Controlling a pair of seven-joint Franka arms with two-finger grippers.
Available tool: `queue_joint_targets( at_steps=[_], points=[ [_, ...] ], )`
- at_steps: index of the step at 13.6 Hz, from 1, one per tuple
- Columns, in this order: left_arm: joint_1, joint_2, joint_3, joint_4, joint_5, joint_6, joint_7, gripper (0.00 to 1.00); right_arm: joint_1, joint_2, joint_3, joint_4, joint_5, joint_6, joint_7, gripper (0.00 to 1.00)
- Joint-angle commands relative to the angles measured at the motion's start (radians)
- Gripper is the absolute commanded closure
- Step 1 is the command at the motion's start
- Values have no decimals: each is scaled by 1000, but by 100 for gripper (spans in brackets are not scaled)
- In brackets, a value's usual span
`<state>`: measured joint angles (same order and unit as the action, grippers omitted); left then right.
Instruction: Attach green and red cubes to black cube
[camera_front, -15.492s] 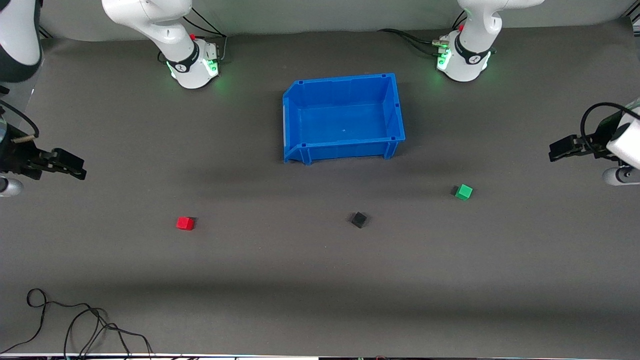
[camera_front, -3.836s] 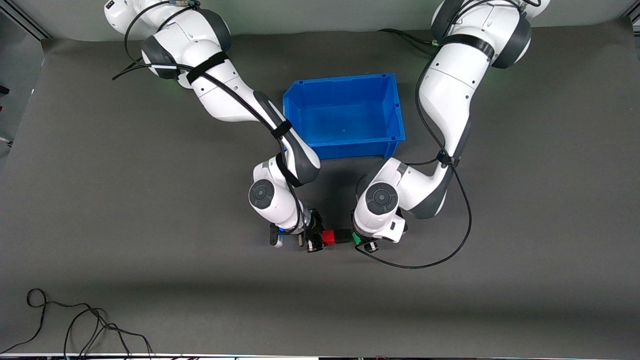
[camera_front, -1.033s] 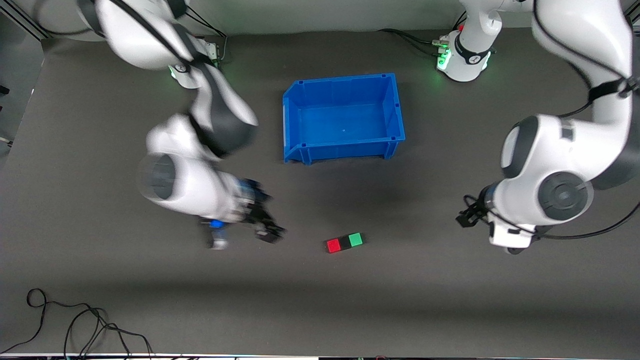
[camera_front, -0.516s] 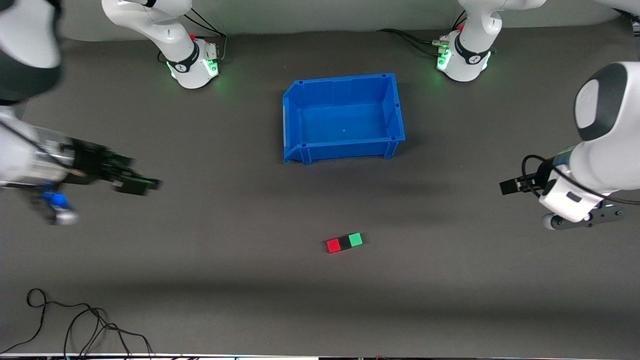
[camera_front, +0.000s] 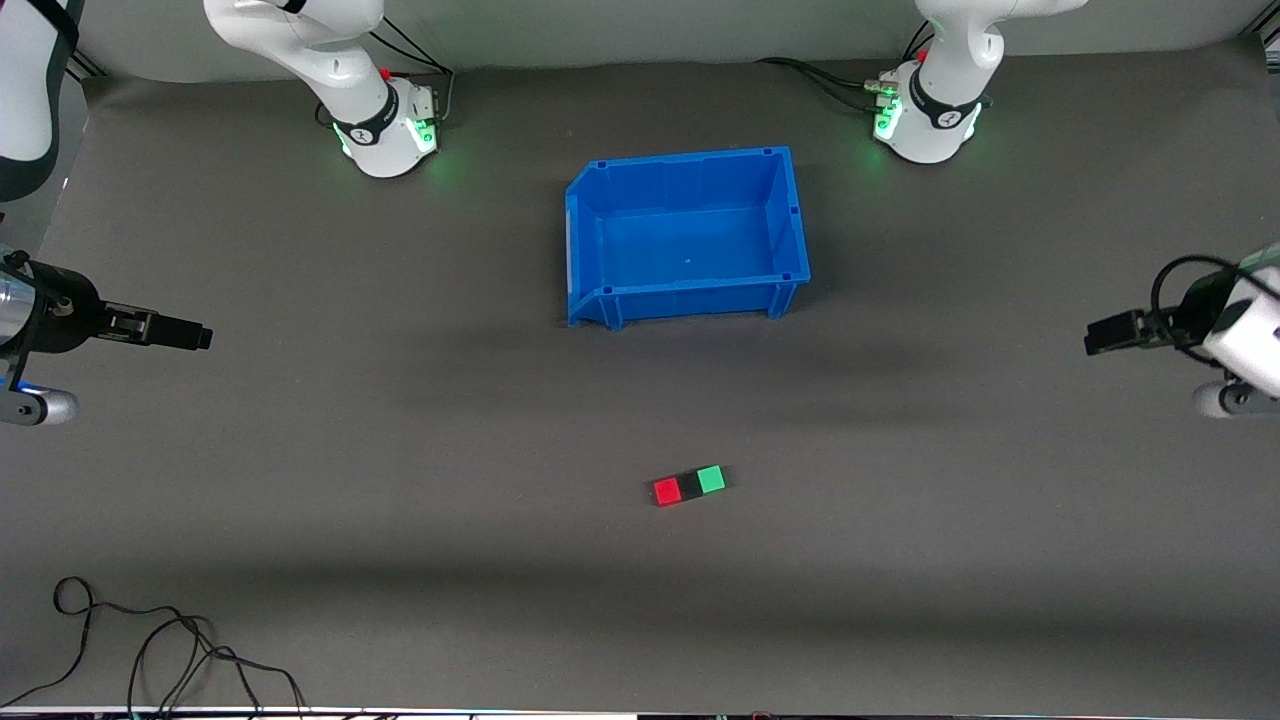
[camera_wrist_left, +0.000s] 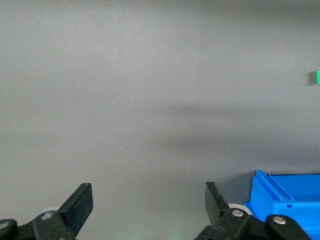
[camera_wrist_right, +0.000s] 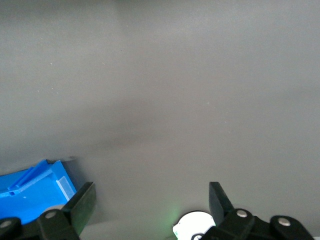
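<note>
A red cube (camera_front: 666, 491), black cube (camera_front: 689, 486) and green cube (camera_front: 711, 479) sit joined in a row on open tabletop (camera_front: 400, 560), nearer the camera than the blue bin (camera_front: 686, 297). Both end effectors, left (camera_front: 1112, 333) and right (camera_front: 175, 333), hover over opposite tabletop edges, fingers apparently spread, gripping nothing.

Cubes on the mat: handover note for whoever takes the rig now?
Left tool: open, holding nothing, up over the left arm's end of the table.
Right tool: open, holding nothing, up over the right arm's end of the table.
Red cube, black cube and green cube sit in one touching row on the mat, black in the middle, nearer the front camera than the blue bin. The bin holds nothing.
Done: both coloured cubes look joined to the black one, though the bond itself cannot be checked.
Left: apparently nothing; confirm that the row holds together.
</note>
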<state>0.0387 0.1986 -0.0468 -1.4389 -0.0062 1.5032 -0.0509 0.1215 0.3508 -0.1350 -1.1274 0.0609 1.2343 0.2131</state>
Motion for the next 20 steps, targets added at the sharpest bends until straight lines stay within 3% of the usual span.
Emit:
queue_joint_targets(
  at_steps=[1, 4, 9, 11, 13, 17, 20],
  points=[
    [0, -56, -2, -35, -11, -4, 77, 0, 24, -27, -12, -46, -32, 14, -34, 0],
    [0, -53, -2, -2, -3, -35, 91, 0, 14, -93, -2, -141, -44, 80, -34, 0],
    [6, -47, 5, 26, 15, -50, 82, 0, -100, -332, 44, -489, -46, 357, -203, 0],
    [1, -50, 4, 26, 23, -57, 68, 0, -115, -378, 46, -505, -44, 372, -230, 0],
    [3, -89, 2, 18, 23, -84, 37, 0, -153, -432, 92, -528, -46, 405, -222, 0],
    [6, -197, 4, -61, 22, -67, 36, 0, -155, -423, 101, -529, -46, 402, -219, 0],
    [4, -215, 4, -63, 20, -92, 34, 0, -155, -421, 110, -528, -55, 393, -218, 0]
  ],
)
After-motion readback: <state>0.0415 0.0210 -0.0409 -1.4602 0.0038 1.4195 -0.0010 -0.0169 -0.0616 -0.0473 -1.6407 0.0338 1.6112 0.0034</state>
